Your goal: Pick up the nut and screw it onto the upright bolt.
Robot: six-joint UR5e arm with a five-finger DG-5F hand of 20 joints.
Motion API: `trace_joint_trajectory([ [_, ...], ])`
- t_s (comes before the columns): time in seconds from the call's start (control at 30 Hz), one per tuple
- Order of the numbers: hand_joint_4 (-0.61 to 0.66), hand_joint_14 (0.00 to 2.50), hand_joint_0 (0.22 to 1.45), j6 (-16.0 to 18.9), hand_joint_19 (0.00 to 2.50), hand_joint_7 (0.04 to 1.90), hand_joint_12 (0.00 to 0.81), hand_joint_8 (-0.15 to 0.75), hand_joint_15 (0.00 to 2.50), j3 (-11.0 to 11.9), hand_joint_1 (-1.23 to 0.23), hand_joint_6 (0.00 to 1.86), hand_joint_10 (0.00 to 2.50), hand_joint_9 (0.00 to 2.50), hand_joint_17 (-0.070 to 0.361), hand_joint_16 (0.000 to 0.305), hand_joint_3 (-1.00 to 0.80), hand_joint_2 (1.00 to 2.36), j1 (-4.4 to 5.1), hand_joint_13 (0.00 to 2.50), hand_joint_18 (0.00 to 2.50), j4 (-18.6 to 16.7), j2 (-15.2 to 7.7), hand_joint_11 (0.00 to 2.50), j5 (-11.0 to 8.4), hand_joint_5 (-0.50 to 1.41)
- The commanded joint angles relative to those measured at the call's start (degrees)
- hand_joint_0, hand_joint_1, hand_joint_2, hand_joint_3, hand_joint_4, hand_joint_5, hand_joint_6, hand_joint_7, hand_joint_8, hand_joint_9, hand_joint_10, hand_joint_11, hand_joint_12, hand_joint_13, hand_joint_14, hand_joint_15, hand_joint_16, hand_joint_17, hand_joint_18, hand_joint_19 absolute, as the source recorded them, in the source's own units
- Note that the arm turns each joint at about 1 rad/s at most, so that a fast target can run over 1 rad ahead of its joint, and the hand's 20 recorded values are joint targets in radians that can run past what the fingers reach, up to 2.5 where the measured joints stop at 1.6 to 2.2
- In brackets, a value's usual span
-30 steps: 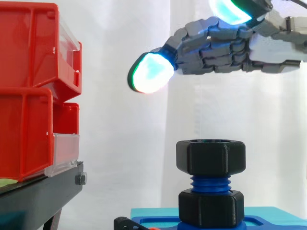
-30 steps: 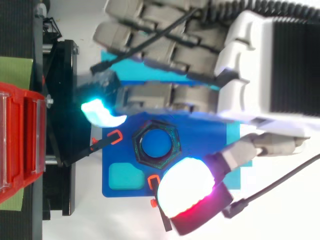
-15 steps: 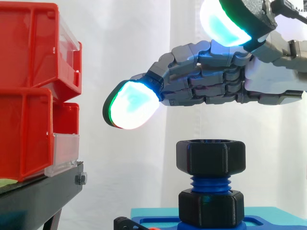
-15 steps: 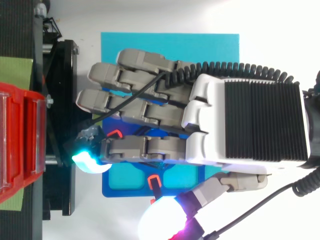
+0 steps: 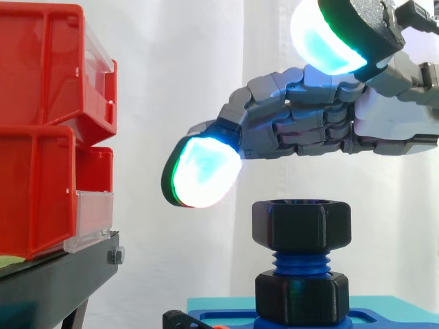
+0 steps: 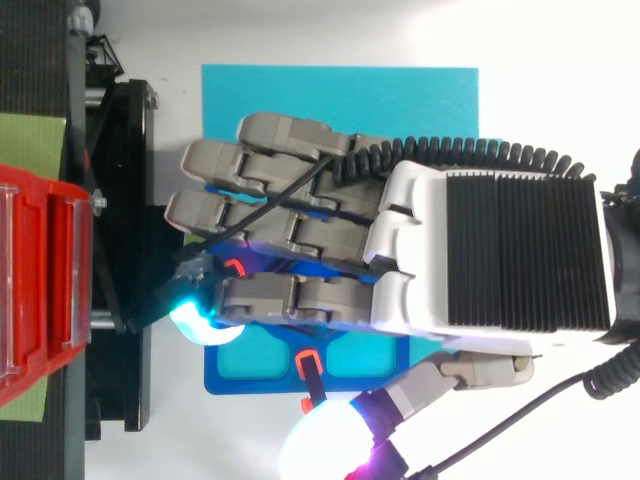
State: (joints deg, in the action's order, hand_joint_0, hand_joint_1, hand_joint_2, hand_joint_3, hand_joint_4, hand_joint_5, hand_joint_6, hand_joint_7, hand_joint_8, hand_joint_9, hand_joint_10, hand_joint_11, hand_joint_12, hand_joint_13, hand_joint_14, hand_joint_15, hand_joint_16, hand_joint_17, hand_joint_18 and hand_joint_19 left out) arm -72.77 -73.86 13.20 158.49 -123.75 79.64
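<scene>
The black hex nut [image 5: 301,225] sits at the top of the upright blue bolt [image 5: 300,262], with bare thread showing beneath it, above a second black hex collar [image 5: 302,296] on the blue base [image 6: 228,378]. It looks like a rigid, light plastic piece, probably best pinched across two opposite flats. Its bore and the bolt's long axis run vertical. Above it, not touching, hovers the hand [image 5: 322,130], fingers loosely bent and empty. Red bins [image 5: 41,123] stand off to the left

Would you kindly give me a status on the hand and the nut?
Open hand hovers above nut, not touching. It sits atop the upright bolt. Nothing between them; bins stand off to the side.
</scene>
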Motion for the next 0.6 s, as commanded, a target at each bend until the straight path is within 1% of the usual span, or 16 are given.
trace_joint_trajectory([
  [0.0, 0.17, 0.00, 0.47, 0.00, 0.00, 0.77, 0.332, 0.193, 0.00, 0.03, -0.01, 0.50, 0.00, 0.18, 0.105, 0.047, -0.50, 1.00, -0.02, 0.00, 0.00, 0.77, 0.00, 0.00, -0.10, -0.13],
  [0.2, 0.18, 0.00, 0.47, 0.00, 0.00, 0.77, 0.332, 0.199, 0.00, -0.06, -0.03, 0.50, 0.00, 0.21, 0.102, 0.045, -0.50, 1.00, -0.10, 0.00, 0.00, 2.44, 0.00, 0.00, -0.01, -0.13],
  [0.3, 0.18, 0.00, 0.47, 0.00, 0.00, 0.77, 0.328, 0.199, 0.00, -0.06, -0.03, 0.50, 0.00, 0.22, 0.101, 0.045, -0.50, 1.00, -0.28, 0.00, 0.00, 2.62, 0.00, 0.00, 0.34, -0.13],
  [0.4, 0.18, 0.00, 0.47, 0.00, 0.00, 0.77, 0.328, 0.201, 0.00, -0.06, -0.04, 0.50, 0.00, 0.24, 0.099, 0.044, -0.50, 1.00, -0.45, 0.00, 0.00, 2.62, -0.09, 0.00, 0.25, -0.13],
  [0.53, 0.21, 0.00, 0.47, -0.09, 0.00, 0.77, 0.315, 0.209, 0.00, -0.06, -0.05, 0.50, 0.00, 0.33, 0.090, 0.040, -0.50, 1.00, -0.63, 0.00, 0.00, 2.71, 0.00, 0.00, 0.34, -0.11],
  [0.57, 0.23, 0.00, 0.48, -0.09, 0.00, 0.79, 0.304, 0.216, 0.00, 0.03, -0.07, 0.50, 0.00, 0.36, 0.089, 0.039, -0.50, 1.00, -0.72, 0.03, 0.00, 2.88, 0.00, 0.00, 0.34, -0.11],
])
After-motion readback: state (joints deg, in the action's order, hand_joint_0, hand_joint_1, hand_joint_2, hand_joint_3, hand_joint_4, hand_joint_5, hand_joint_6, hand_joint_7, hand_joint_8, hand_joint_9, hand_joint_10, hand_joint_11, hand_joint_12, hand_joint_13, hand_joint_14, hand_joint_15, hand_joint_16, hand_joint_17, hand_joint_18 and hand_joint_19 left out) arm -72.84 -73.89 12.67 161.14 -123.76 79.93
